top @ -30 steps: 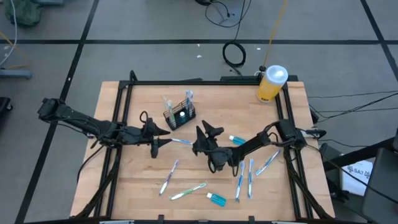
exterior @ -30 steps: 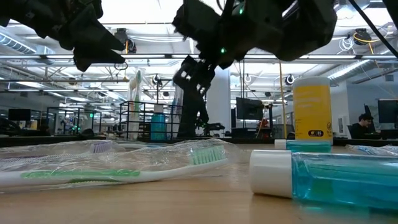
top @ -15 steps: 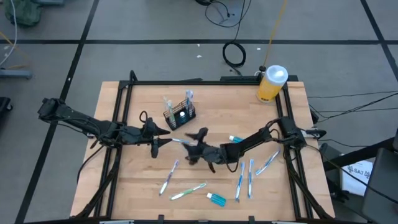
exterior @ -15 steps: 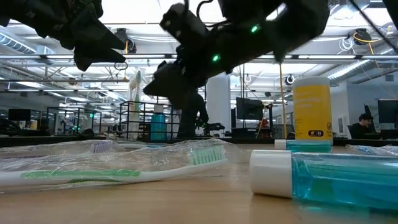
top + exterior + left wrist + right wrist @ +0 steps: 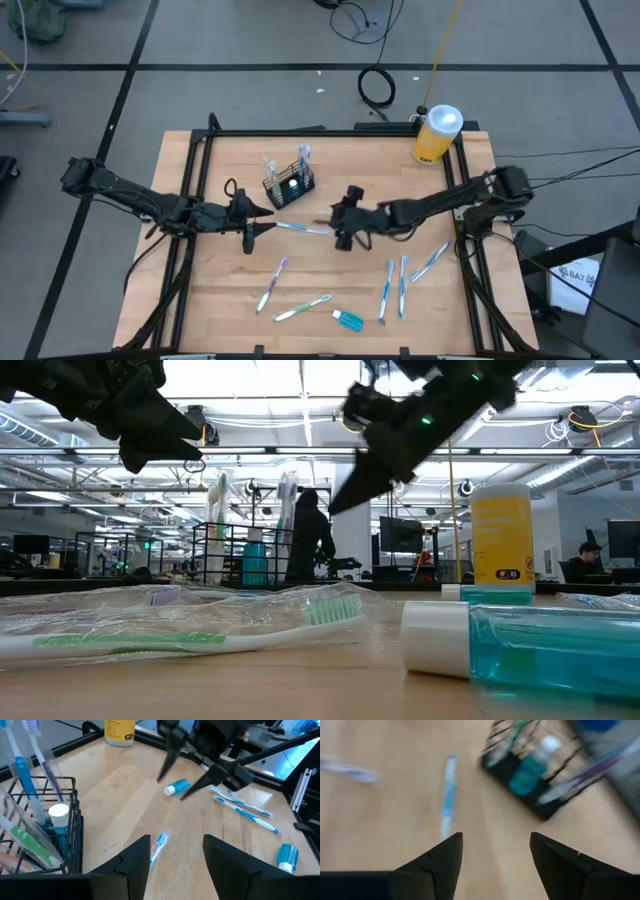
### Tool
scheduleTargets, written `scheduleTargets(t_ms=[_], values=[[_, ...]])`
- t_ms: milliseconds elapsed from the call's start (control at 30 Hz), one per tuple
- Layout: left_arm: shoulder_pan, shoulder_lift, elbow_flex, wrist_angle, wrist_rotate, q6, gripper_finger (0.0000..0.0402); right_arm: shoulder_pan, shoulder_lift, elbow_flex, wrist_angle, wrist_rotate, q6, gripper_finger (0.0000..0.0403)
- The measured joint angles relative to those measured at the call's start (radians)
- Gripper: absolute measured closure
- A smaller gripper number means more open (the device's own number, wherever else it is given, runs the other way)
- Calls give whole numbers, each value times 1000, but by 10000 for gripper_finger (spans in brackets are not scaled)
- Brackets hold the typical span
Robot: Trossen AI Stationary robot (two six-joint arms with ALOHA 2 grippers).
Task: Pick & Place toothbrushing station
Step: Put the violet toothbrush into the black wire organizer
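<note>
The right gripper (image 5: 342, 222) has swung lower over mid-table toward the wire-mesh caddy (image 5: 289, 184), fingers spread wide, empty. The left gripper (image 5: 256, 217) hovers apart, open, holding nothing. The caddy stands upright at the table's far left-centre, its long axis running diagonally.

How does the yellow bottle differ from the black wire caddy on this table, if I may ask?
The yellow bottle is solid, white-capped and stands at the table's far right corner; the black wire caddy is open mesh, holds toothbrushes and a small bottle, and sits mid-table. Both stand upright, and no gripper touches either.
</note>
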Motion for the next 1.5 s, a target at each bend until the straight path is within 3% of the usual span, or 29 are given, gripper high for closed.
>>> scheduleTargets(t_ms=[67,133,333,533,733,833,967,1133,1300,1500], values=[[-7,0,0,2,0,-4,213,-32,-41,-97,117,-119,13,179],[-20,18,0,28,0,-20,213,-56,-66,-205,289,-164,20,179],[-89,130,4,129,0,-107,213,-80,-73,-479,831,-163,98,179],[-157,305,142,-43,0,-234,213,-64,-73,-608,1054,-163,104,179],[-196,477,377,-449,24,-452,213,-63,-73,-623,1074,-161,106,179],[-204,558,444,-571,52,-628,213,-63,-73,-623,1072,-163,105,179],[-223,660,471,-601,131,-688,213,-63,-73,-623,1073,-162,93,179],[-263,763,474,-532,135,-740,213,-63,-73,-623,1072,-163,66,179],[-296,813,474,-461,80,-729,213,-63,-73,-622,1073,-162,77,179],[-298,828,474,-518,15,-775,213,-63,-73,-622,1073,-162,78,179]])
